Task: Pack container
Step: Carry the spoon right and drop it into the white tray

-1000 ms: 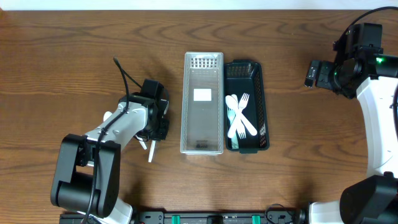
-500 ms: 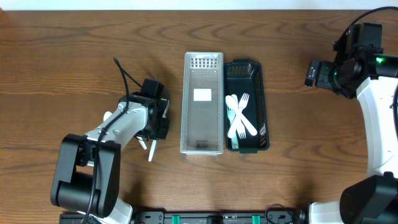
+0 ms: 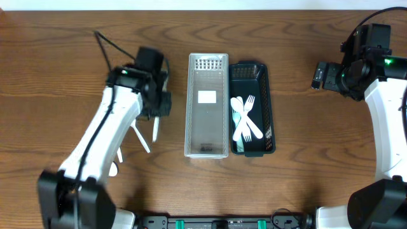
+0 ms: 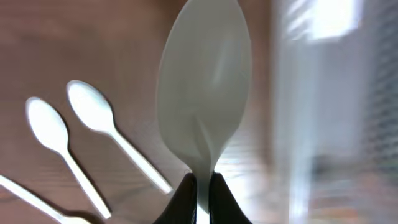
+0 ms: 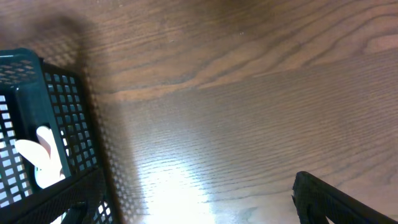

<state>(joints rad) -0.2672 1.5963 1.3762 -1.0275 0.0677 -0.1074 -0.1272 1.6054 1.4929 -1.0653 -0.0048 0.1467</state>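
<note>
My left gripper (image 3: 157,113) is shut on the handle of a white plastic spoon (image 3: 154,130) and holds it above the table, just left of the clear container (image 3: 208,63). In the left wrist view the spoon's bowl (image 4: 205,93) fills the middle above the closed jaws (image 4: 200,186); the clear container (image 4: 323,112) is blurred at the right. The black mesh basket (image 3: 264,83) beside the container holds white forks and spoons (image 3: 245,121). My right gripper (image 3: 316,75) is open and empty, right of the basket (image 5: 62,124).
Loose white spoons lie on the wood left of the container (image 3: 141,138), (image 3: 114,168); three show in the left wrist view (image 4: 93,112), (image 4: 50,134). A white utensil (image 5: 46,165) shows through the basket's mesh in the right wrist view.
My left arm has lifted and swung toward the far side of the table with a spoon in its jaws, uncovering spoons on the table. The right arm has not moved.
</note>
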